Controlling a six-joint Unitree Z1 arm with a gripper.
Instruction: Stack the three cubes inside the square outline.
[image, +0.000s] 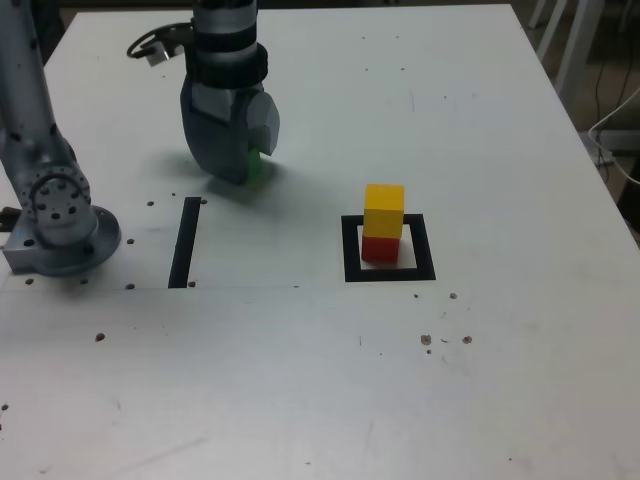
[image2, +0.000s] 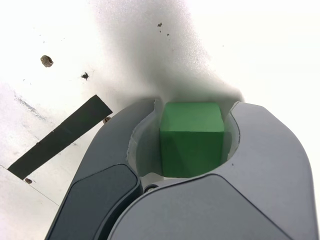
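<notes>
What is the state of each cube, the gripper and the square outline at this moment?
green cube: on the table, clamped between the jaws.
gripper: lowered to the table, shut on the green cube.
yellow cube: stacked on the red cube, upright.
red cube: inside the square outline, bottom of the stack.
square outline: flat on the table, holds two stacked cubes.

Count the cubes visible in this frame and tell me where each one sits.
3. The red cube sits inside the square outline, the yellow cube rests on top of it, and the green cube is between the pincer's jaws, mostly hidden in the exterior view.
</notes>
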